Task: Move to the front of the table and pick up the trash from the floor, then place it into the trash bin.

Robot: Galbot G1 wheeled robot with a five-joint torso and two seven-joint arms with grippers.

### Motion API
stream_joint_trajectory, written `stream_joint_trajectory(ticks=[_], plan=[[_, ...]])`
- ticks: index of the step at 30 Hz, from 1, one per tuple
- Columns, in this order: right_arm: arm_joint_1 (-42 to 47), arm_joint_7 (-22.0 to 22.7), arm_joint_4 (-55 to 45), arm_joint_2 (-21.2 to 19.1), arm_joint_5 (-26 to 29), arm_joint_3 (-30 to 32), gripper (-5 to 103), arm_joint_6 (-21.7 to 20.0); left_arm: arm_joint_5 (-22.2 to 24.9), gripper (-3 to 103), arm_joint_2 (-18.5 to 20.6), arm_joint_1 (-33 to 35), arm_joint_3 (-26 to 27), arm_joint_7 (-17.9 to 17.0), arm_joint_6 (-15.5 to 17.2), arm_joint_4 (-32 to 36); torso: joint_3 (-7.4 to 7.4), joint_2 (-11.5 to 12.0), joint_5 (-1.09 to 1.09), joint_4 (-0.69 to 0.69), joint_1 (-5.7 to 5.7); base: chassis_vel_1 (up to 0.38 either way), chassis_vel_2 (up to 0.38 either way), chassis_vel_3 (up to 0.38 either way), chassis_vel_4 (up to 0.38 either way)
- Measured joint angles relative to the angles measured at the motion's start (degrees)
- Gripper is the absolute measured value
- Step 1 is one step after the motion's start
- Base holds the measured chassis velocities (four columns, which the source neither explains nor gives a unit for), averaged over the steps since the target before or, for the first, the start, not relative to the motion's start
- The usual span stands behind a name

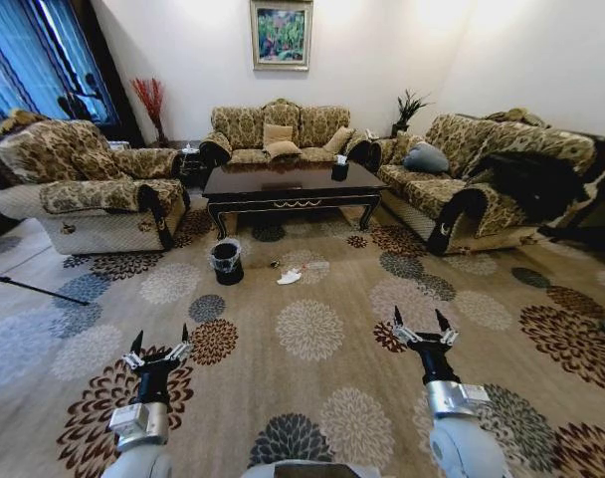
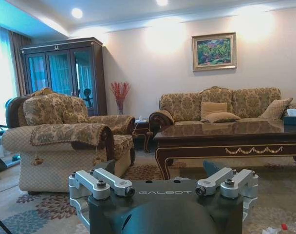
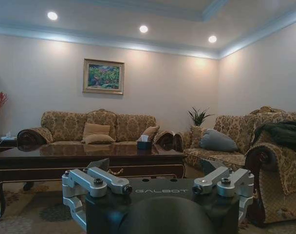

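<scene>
Both jaws, left (image 1: pixel 161 344) and right (image 1: pixel 421 322), hang released, open carpet ahead to tissue (image 1: pixel 290 277), bin (image 1: pixel 226 262) and coffee table (image 1: pixel 283 204) edge.

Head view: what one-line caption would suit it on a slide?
Both grippers, left and right, held open above flowered carpet; white tissue lies beside the black bin before the table.

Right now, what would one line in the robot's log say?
stage: facing coffee table from afar | tissue on carpet beside trash bin | left gripper open, empty | right gripper open, empty
</scene>
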State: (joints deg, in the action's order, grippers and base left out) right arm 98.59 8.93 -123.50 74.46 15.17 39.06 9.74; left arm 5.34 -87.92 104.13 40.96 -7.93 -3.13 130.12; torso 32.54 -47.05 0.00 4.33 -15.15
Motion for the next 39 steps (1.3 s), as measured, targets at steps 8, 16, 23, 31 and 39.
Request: stream_joint_trajectory(ticks=[8, 16, 23, 31, 39], plan=[[1.7, 1.0, -2.8, -0.7, 5.5, -1.3, 100, -2.2, -0.8, 100, 0.1, 1.0, -0.7, 0.2, -0.2, 0.5, -1.23, 2.2, 0.00, 0.01, 0.96, 0.000, 0.000, 0.000, 0.000], [0.2, 3.8, -4.3, -3.4, 10.0, -1.7, 100, -5.5, -1.9, 100, 0.2, 3.3, -1.8, 1.0, -0.4, 2.2, -2.33, 4.1, 0.01, -0.01, 1.73, 0.000, 0.000, 0.000, 0.000], [-0.5, 1.7, -1.1, -6.8, 3.3, -1.2, 100, -1.7, -1.4, 100, 2.7, 4.2, -1.4, 1.2, -0.2, 2.5, -3.38, 5.8, 0.00, 0.02, 2.49, 0.000, 0.000, 0.000, 0.000], [-4.5, 0.6, 3.6, -17.9, 4.8, -0.7, 100, -0.7, 0.9, 100, 9.0, 5.3, -1.2, 1.1, 2.3, 4.7, -4.57, 7.9, 0.00, -0.01, 3.38, 0.000, 0.000, 0.000, 0.000], [-6.9, 0.4, 6.7, -22.4, 8.6, 0.5, 100, -0.6, 4.8, 100, 14.4, 5.2, 1.6, 0.8, 4.0, 5.8, -5.65, 9.7, 0.00, 0.00, 4.10, 0.000, 0.000, 0.000, 0.000]])
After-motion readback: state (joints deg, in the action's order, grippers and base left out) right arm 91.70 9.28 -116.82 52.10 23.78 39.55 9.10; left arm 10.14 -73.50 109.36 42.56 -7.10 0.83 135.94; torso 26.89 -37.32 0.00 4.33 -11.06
